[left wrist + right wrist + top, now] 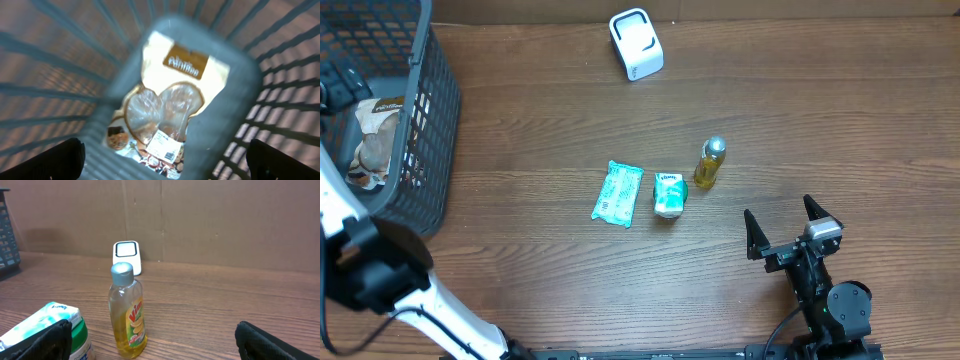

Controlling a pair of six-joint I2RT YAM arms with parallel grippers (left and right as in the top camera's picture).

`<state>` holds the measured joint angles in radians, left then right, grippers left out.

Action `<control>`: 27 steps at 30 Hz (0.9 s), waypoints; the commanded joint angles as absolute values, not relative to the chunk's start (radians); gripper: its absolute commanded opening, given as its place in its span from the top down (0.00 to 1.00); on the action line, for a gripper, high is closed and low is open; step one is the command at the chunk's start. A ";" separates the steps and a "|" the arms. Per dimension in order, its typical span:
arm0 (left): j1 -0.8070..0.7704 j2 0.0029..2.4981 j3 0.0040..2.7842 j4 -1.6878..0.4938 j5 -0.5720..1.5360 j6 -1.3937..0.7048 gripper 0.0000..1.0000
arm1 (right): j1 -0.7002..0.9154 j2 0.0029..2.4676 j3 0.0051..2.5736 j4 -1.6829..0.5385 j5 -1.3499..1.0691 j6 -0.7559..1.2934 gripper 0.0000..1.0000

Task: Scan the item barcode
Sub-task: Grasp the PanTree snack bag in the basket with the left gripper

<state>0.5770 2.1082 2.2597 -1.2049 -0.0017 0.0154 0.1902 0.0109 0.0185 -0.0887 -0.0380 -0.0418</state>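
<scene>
Wood-grain brown table (pixel 840 120) holds four loose items, with a fifth lying in a basket, as both arms stand with jaws spread.

Nearest the robot, the right gripper (pixel 779 212) hovers low over the table's front right, its fingers wide apart and empty. Just beyond it, mid-table, sit a clear bottle of yellow liquid with a silver cap (pixel 709 165), upright, a small green-and-white tub (pixel 668 196) and a flat green tissue pack (pixel 618 195), in a loose row. At the left, the left gripper (pixel 167 160) hangs over the dark grey plastic mesh basket (pixel 430 130), fingers apart and gripping nothing. Below it, a cream-and-brown snack packet with clear windows (pixel 172 100) lies on the basket floor, its white printed label (pixel 162 146) facing up. Farthest back stands the white box-shaped barcode scanner (pixel 636 44), before a cardboard wall (pixel 225 220).
</scene>
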 commanded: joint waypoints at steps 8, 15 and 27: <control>0.584 2.394 2.254 -1.219 0.030 0.124 0.00 | 0.187 0.003 0.008 -0.082 -0.039 -0.046 0.00; 0.585 2.483 2.253 -1.222 0.019 0.135 0.00 | 0.187 0.003 0.008 -0.082 -0.039 -0.046 0.00; 0.585 2.515 2.165 -1.193 -0.011 0.135 0.17 | 0.187 0.003 0.008 -0.082 -0.039 -0.046 0.00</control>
